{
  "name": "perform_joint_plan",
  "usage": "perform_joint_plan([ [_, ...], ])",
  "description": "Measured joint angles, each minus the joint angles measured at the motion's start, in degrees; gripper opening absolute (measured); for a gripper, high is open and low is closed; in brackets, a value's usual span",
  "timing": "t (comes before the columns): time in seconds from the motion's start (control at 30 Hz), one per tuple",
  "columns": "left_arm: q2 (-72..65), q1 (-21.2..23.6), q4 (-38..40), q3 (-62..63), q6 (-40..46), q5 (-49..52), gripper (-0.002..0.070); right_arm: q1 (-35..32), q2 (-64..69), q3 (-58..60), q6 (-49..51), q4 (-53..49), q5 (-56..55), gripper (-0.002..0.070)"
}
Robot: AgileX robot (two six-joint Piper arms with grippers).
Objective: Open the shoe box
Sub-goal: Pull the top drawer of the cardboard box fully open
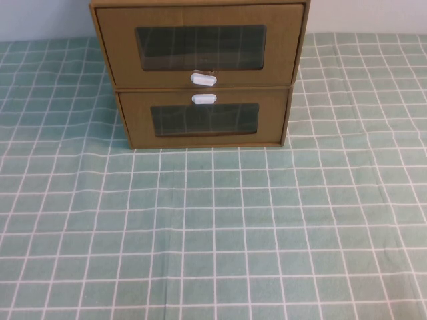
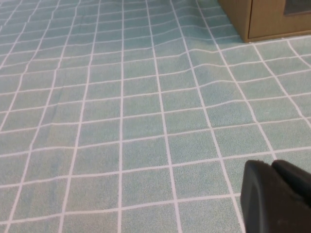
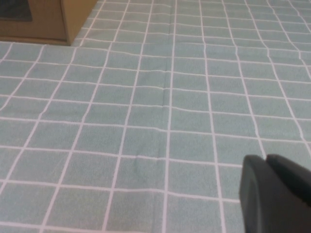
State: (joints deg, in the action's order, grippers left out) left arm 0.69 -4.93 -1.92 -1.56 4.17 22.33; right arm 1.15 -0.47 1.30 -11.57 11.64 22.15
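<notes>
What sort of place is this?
Likely a robot test table: two stacked brown cardboard shoe boxes on a green checked tablecloth, with the left gripper and right gripper, both shut, low over the cloth before them.

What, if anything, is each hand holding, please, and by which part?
Nothing: left hand and right hand hover shut over the tablecloth, clear of the shoe box.

All I see of my rig is the left gripper (image 2: 272, 167) and right gripper (image 3: 266, 158), each matte black with two round-cornered fingers (image 2: 255, 199) pressed flush, low over the green-checked cloth-covered table (image 2: 121, 121).
</notes>
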Motion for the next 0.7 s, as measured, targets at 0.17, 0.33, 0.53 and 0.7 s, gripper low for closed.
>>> perform_joint_plan([
  [0.17,0.0,0.0,0.0,0.0,0.0,-1.03,-0.0005,0.0,0.0,0.0,0.0,0.13,-2.69,-0.0014],
  [0.33,0.0,0.0,0.13,0.0,0.0,-8.6,-0.0005,0.0,0.0,0.0,0.0,2.51,-12.54,-0.0013],
  [0.53,0.0,0.0,0.2,-0.09,0.0,-27.73,-0.0005,0.0,0.0,0.0,0.0,7.05,-32.52,-0.0014],
  [0.7,0.0,0.0,0.2,-0.09,0.0,-43.94,-0.0005,0.0,0.0,0.0,0.0,8.14,-44.41,-0.0014],
])
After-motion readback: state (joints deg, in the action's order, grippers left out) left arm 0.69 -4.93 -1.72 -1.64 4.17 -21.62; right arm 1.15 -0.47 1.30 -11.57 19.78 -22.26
